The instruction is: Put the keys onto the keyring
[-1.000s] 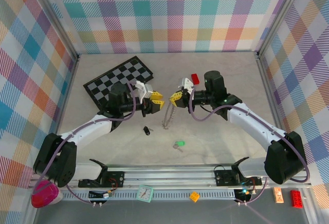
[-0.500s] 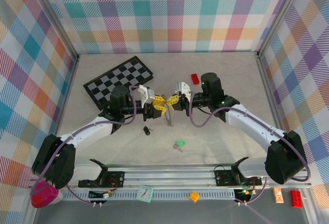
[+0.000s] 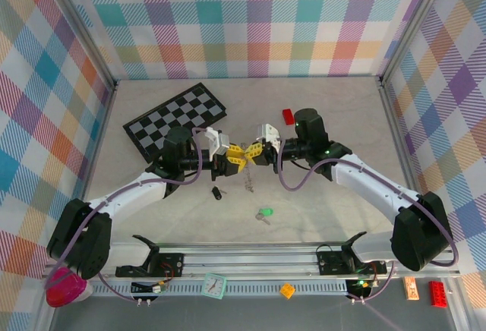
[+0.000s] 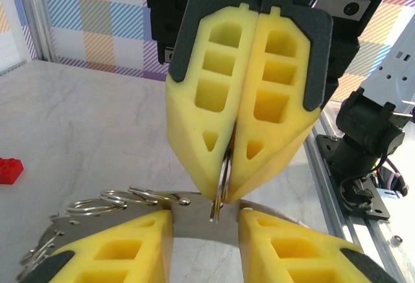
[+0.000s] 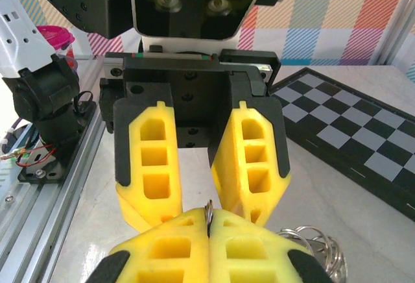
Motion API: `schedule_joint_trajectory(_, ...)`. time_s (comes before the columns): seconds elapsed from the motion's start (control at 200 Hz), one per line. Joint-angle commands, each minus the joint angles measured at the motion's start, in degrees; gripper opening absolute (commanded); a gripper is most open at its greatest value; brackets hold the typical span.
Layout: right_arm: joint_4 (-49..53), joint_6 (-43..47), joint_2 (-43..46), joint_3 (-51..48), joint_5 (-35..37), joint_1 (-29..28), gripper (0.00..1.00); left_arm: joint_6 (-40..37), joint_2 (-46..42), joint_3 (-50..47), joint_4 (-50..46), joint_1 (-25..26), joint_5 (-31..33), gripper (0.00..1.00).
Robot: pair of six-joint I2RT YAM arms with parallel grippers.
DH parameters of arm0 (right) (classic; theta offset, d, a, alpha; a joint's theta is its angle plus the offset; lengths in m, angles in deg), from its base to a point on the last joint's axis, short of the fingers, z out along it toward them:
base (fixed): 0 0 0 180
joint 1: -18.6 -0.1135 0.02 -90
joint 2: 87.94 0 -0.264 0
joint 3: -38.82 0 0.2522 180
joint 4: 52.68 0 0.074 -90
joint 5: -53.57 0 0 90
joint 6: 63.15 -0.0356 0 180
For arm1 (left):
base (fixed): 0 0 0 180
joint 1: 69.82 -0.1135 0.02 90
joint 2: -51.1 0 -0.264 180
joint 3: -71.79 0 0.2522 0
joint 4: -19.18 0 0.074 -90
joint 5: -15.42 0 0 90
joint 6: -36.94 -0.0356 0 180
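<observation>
Right pincer (image 5: pixel 209 226) is clamped shut on the keyring (image 5: pixel 209 210) (only a thin edge pokes out). Left pincer (image 4: pixel 206 223) meets it tip to tip, half open, astride that ring. Black key (image 3: pixel 217 192) and green key (image 3: pixel 263 214) lie apart from both, on their base side.

The keyring (image 4: pixel 224 178) is up in the air. The right gripper (image 3: pixel 250 154) pinches its thin silver edge, so it stands upright. A little chain (image 3: pixel 248 181) hangs down from it. The black key (image 3: pixel 217 192) lies flat on the table (image 3: pixel 334 217), close by. The green key (image 3: pixel 264 214) lies flat too, nearer the front edge.
</observation>
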Motion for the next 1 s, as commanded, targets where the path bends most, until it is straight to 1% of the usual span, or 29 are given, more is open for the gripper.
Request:
schedule_joint_trajectory(0.0,0.5,2.3,-0.3,1.0,-1.2,-0.4,0.0,-2.2,-1.7,1.1,-0.4,0.6,-1.7,0.34)
schedule_joint_trajectory(0.155,1.7,3.2,0.4,0.7,-0.8,-0.5,0.0,-4.1,-3.0,0.7,-2.0,0.6,-0.6,0.32)
schedule_joint_trajectory(0.42,1.0,2.2,-0.3,0.8,-3.1,-0.7,0.0,-4.3,-3.0,0.6,-2.3,0.7,-1.0,0.28)
schedule_joint_trajectory(0.64,0.1,1.1,-1.2,1.0,-4.6,-1.1,0.0,-4.8,-2.7,0.7,-2.5,0.9,-1.1,0.15)
schedule_joint_trajectory(0.7,0.0,0.9,-1.7,1.0,-4.7,-1.1,0.0,-4.9,-2.8,0.7,-2.6,0.9,-0.9,0.09)
schedule_joint_trajectory(0.74,-0.1,0.7,-2.0,0.9,-4.7,-1.2,0.0,-5.3,-2.9,0.7,-2.8,0.9,-0.7,0.02)
schedule_joint_trajectory(0.755,-0.2,0.7,-2.1,0.8,-4.7,-1.1,0.0,-5.4,-3.0,0.7,-3.0,0.9,-0.6,0.0)
schedule_joint_trajectory(0.86,0.2,0.8,-2.7,0.9,-4.2,-1.2,0.0,-6.4,-3.8,0.4,-3.7,1.1,1.6,0.0)
schedule_joint_trajectory(0.93,1.4,1.7,-2.9,1.0,-3.2,-1.2,0.0,-8.0,-4.7,-0.2,-4.6,1.5,4.8,0.0)
schedule_joint_trajectory(0.995,3.3,2.9,-3.1,1.0,-2.1,-1.2,0.06,-10.4,-5.8,-0.6,-6.2,2.1,8.1,0.0)
